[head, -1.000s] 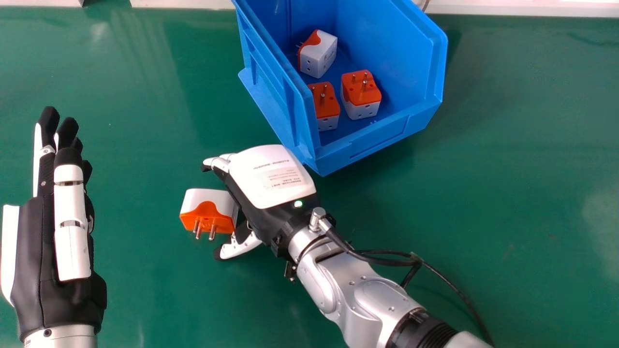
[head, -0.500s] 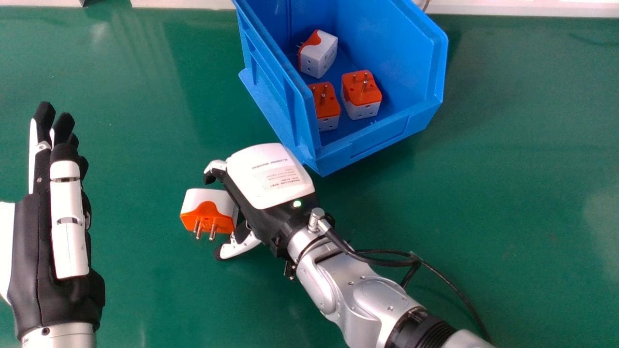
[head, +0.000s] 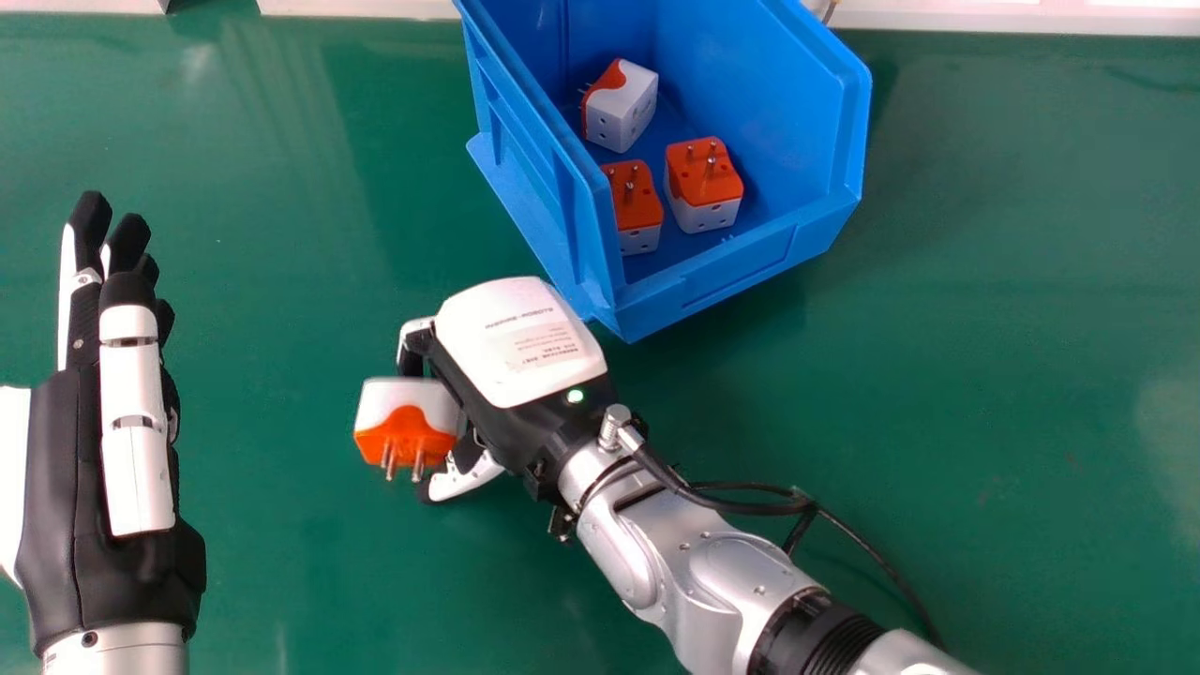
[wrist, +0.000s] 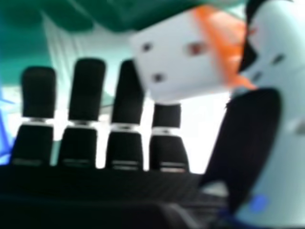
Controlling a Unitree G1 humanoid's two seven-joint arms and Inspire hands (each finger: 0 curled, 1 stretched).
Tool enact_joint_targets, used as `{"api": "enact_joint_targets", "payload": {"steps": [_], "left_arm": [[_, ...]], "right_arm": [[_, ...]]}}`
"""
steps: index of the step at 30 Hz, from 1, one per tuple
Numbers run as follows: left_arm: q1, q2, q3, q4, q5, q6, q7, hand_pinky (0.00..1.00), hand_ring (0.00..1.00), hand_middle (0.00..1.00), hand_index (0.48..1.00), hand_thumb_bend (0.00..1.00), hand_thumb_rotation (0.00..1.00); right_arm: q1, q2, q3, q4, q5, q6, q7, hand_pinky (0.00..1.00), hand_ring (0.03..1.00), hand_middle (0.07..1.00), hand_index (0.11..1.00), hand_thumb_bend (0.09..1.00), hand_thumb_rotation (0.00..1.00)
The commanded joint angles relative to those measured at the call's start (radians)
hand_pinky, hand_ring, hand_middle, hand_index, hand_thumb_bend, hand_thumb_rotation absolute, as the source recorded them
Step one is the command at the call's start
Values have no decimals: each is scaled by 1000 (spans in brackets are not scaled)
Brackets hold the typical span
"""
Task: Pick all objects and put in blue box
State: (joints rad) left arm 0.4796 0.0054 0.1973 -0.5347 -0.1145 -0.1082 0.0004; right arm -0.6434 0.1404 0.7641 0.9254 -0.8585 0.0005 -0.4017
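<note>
Plug adapter [head: 407, 422], orange and white, is outside the box, low in the middle of your head view, a little to the left, with its metal prongs pointing toward you. Your right hand [head: 511, 347] is still closing on it, the fingers bent round its far side and the thumb on the near side. You can't tell whether it is touching the tabletop [head: 937, 375]. From the right hand, you see dark holes in its white face and the orange part next to the thumb [wrist: 281, 114].

You have small dark print on the white back of that hand and a green light [head: 575, 397] glowing near its wrist. The tabletop under everything is smooth, glossy green, with pale reflections, and a white strip [head: 375, 7] runs along its far edge.

Your blue box [head: 741, 272] stands beyond the right hand, its nearest corner close beside the back of that hand. Inside it you have three more adapters: one farther back [head: 621, 105] on its side, and two nearer ones [head: 703, 183] [head: 639, 211] with prongs up, the left of these partly hidden by the box wall. A black cable [head: 750, 506] loops beside the silver right forearm [head: 656, 553]. At your left, the left hand [head: 70, 487] is empty, its fingers straight.
</note>
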Motion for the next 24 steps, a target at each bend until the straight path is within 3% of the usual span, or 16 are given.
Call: {"api": "enact_joint_targets", "payload": {"steps": [1,6,14,19,24], "left_arm": [[6,-3,-6,-37,17,0,4,1000,994,984,991,209,1000],[5,-2,-10,-46,22,8,9,1000,998,993,997,205,1000],[6,-3,-10,-50,19,13,9,1000,1000,998,999,224,1000],[4,-3,-10,-47,23,12,11,1000,1000,999,1000,223,1000],[5,-2,-8,-38,17,8,7,1000,1000,1000,1000,225,1000]], "right_arm": [[-51,43,-15,25,23,-11,31,248,300,363,498,535,144],[-51,34,-23,30,43,-51,38,145,197,278,486,510,128],[-51,35,-21,23,41,-28,58,159,219,396,485,514,51],[-52,35,-22,16,44,-17,77,159,221,433,485,516,26],[-50,34,-17,20,39,-23,59,159,225,440,493,516,13]]}}
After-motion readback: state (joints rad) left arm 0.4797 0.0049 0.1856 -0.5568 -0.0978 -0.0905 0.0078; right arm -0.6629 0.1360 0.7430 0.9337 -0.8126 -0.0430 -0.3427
